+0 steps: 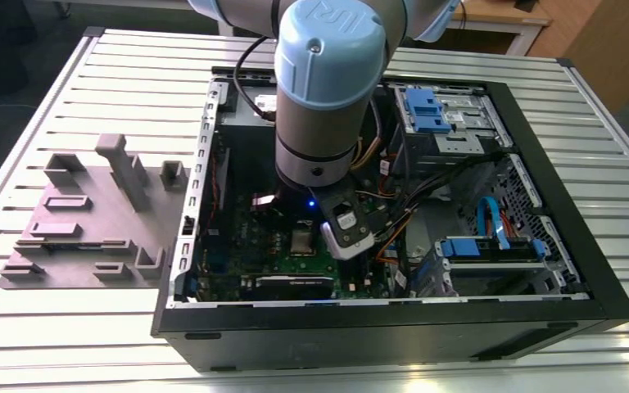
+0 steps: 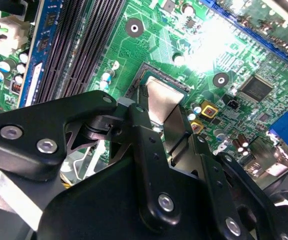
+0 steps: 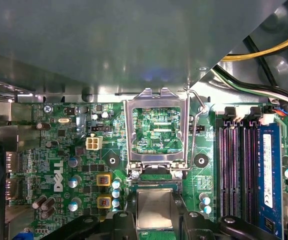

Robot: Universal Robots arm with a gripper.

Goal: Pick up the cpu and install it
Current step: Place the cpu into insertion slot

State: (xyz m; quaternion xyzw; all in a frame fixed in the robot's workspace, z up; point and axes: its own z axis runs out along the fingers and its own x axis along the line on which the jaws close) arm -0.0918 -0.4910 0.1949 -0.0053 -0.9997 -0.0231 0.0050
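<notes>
Jaws of the gripper [image 2: 160,117] are drawn narrow and closed on the cpu [image 2: 161,97], which is clasped by 2 opposite edges between the black fingers [image 2: 145,150]. In both wrist views the silvery top of the cpu [image 3: 154,210] shows between the 2 fingers [image 3: 120,226], with the gripper [image 3: 156,221] low over the green motherboard [image 3: 59,150]. The cpu lies at the socket opening; whether it is seated or held just above cannot be told.

Just beside the cpu stands the metal socket frame [image 3: 130,135], with green board showing through its window. Long black memory slots [image 3: 236,165] run parallel to 1 side of the frame; the same memory slots [image 2: 79,55] pass close to the gripper in the second wrist view. A grey metal box [image 3: 109,40] overhangs the board beyond the frame, and a bundle of cables [image 3: 256,82] passes next to it.

In the exterior view the arm [image 1: 326,90] reaches down into the open computer case [image 1: 402,332], and the gripper [image 1: 342,233] sits in the near half of the case. Blue drive brackets [image 1: 429,106] sit at the far side, with 1 more blue bracket [image 1: 490,246] toward the exterior view's right. The case lies on a slatted metal table [image 1: 128,57]. A grey fixture plate [image 1: 85,221] with upright holders lies on the table at the exterior view's left of the case, well apart from the gripper.
</notes>
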